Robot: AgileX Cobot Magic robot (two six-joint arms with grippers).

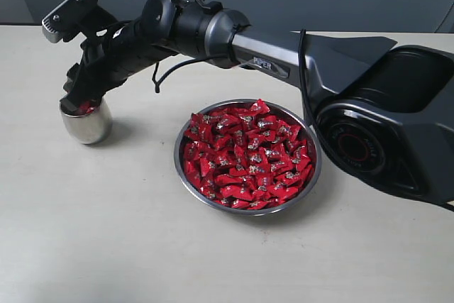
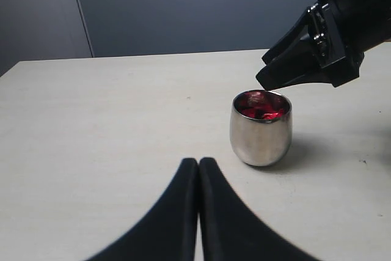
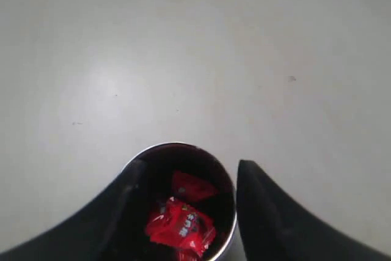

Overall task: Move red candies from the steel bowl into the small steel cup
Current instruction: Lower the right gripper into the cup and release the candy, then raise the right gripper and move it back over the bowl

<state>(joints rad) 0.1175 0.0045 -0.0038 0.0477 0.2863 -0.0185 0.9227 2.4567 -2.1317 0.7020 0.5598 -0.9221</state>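
Pale worktop (image 1: pixel 106 246) is carrying the small steel cup (image 1: pixel 86 123), a few red candies (image 3: pixel 180 227) lying inside beneath the right fingers (image 3: pixel 269 212), partly open and empty, while most are sitting in the steel bowl (image 1: pixel 247 212); left fingers (image 2: pixel 177 212) are pressing together.

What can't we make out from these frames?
Candy count in the small steel cup: in the exterior view the right gripper covers its mouth; in the right wrist view the frame edge cuts it off.
Floor of the steel bowl: exterior view, buried under red candies.
Left arm: outside the exterior view; only the left gripper shows.
Wrapper print: too small or blurred to read.
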